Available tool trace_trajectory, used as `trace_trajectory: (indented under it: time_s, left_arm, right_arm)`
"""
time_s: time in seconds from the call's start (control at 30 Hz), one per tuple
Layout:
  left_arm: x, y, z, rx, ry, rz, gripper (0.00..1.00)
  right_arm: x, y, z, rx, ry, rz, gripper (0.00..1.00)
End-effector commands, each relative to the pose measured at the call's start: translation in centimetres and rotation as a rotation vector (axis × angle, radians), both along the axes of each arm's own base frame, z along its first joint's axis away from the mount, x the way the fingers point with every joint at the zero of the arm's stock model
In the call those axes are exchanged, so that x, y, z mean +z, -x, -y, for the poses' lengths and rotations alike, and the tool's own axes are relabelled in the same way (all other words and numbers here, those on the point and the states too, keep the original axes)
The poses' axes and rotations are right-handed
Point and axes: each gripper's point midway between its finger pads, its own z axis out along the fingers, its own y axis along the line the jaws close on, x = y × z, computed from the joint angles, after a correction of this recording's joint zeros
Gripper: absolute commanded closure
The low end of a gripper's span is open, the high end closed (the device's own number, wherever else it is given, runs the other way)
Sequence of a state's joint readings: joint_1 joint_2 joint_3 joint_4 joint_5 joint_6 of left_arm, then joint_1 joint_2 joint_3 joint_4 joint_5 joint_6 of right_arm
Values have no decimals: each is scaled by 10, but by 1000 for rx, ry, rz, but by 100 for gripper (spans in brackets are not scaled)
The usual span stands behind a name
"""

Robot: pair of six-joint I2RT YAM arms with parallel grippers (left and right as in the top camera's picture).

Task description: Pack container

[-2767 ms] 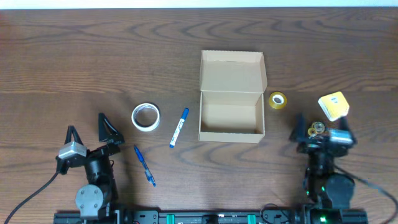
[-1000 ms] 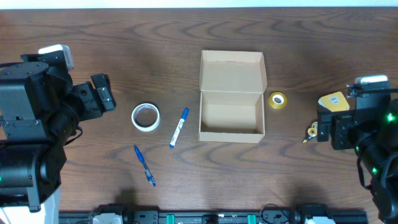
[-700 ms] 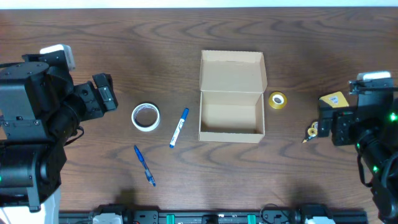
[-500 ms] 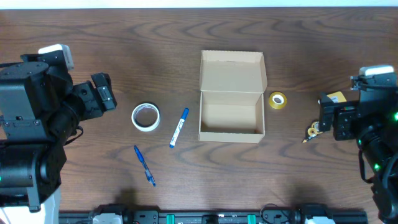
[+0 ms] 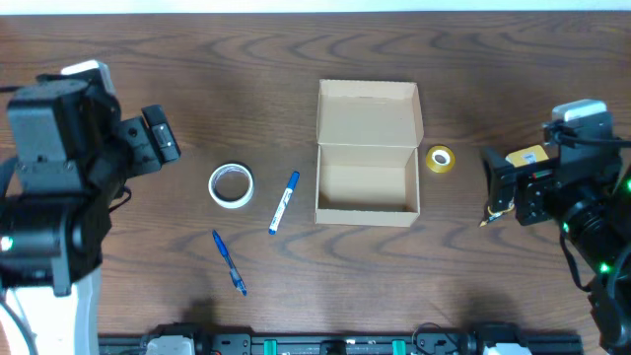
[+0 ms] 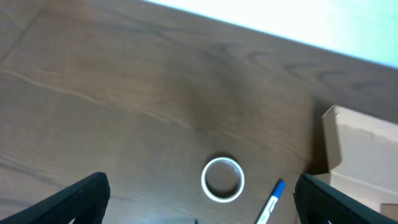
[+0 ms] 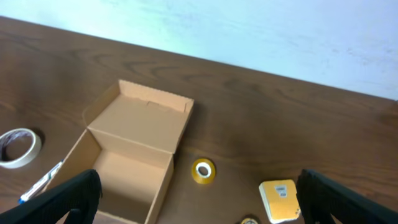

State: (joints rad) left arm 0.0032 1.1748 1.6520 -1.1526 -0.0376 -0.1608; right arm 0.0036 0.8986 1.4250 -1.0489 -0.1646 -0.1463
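As the overhead view has it, the container point(image 5: 367, 187) sits open at mid-bench point(image 5: 296, 59), its flap lid point(image 5: 369, 110) laid back on the far side, and we see nothing inside it. On its left lie a blue marker point(image 5: 284, 202) just beside it, a white tape roll point(image 5: 231, 185) further out and a blue pen point(image 5: 229, 262) nearer the robot's edge. On its right a yellow tape roll point(image 5: 440, 159) lies just beside the wall, and a yellow block point(image 5: 530, 156) lies further out, partly covered by the right arm. The left tool point(image 5: 158, 138) hangs well apart from the box, beyond the white roll; the right tool point(image 5: 493, 182) hangs near the yellow block. In the left wrist view the two fingers point(image 6: 87, 194) stand spread at the lower corners with nothing between them, so we note this tool as released and empty. The white roll, the marker's cap end and a corner of the container show below. In the right wrist view the fingers point(image 7: 68, 199) are likewise wide apart and empty, with the bare box floor, the yellow roll and the block beneath. Our reading is that packing has not begun. Every loose item remains to be put in, and probably the flap must then be shut.
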Motion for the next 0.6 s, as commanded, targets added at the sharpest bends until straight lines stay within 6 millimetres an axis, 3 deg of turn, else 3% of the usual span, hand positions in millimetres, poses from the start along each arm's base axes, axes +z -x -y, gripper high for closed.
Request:
trace_trajectory:
  time_s: [0.0,0.13,0.4,0.5,0.57]
  left_arm:
    - [-8,-3,-4,23,-10,-42,4]
    - [-26,1,-2,18,-6,-134,5]
    - [-26,4,0,10,4,-140,4]
    - [-27,4,19,-66,86,-143,4]
    - [-27,3,21,-75,96,-140,4]
  right_arm:
    - [6,3,-2,7,-17,11,1]
    - [3,5,-3,13,-24,-5,1]
    - [2,6,-9,40,-40,-12,1]
    - [3,9,-20,93,-79,-18,1]
    - [2,12,-26,128,-100,-26,1]
